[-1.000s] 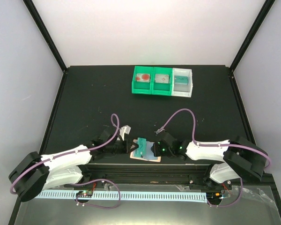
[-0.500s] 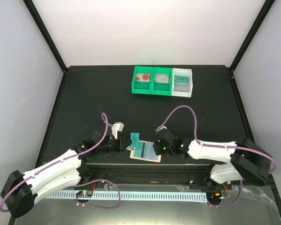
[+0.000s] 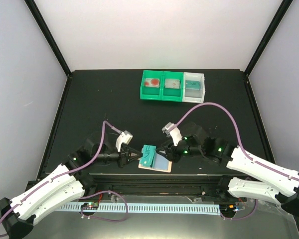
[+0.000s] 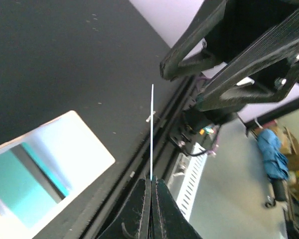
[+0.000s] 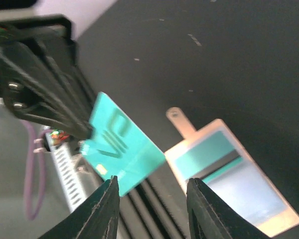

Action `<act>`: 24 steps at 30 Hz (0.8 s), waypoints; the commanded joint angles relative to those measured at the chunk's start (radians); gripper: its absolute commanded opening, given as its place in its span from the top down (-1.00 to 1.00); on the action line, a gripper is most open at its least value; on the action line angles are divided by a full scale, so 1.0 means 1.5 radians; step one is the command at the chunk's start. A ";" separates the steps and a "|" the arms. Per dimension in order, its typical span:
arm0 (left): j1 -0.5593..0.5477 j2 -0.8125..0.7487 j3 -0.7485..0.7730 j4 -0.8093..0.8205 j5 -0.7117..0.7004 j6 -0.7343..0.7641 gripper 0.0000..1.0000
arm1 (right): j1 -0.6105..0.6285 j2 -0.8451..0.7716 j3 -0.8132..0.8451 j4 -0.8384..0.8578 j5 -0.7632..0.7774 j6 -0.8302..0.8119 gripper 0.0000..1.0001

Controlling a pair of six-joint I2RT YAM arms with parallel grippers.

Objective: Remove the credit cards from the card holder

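Note:
The card holder (image 3: 161,166) lies open and flat near the table's front edge, its side tab (image 5: 178,120) pointing left. A teal credit card with a dark stripe (image 5: 208,154) sits in its pocket, also seen in the left wrist view (image 4: 17,186). My left gripper (image 3: 138,158) is shut on the edge of another teal credit card (image 3: 149,155) and holds it lifted over the holder's left end. This card shows edge-on in the left wrist view (image 4: 152,129) and face-on in the right wrist view (image 5: 122,144). My right gripper (image 3: 168,152) is open and empty, raised well above the holder.
Two green bins (image 3: 162,85) and a white bin (image 3: 194,87) stand in a row at the back of the black table, each with small items inside. The table's front rail (image 3: 154,177) runs just in front of the holder.
My left gripper has drawn a teal card out of the holder and lifted it leftward. My right gripper has come off the holder, rising.

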 commanded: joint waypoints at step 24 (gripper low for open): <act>0.003 -0.015 -0.016 0.084 0.271 0.019 0.97 | 0.000 -0.016 0.042 -0.024 -0.276 -0.055 0.48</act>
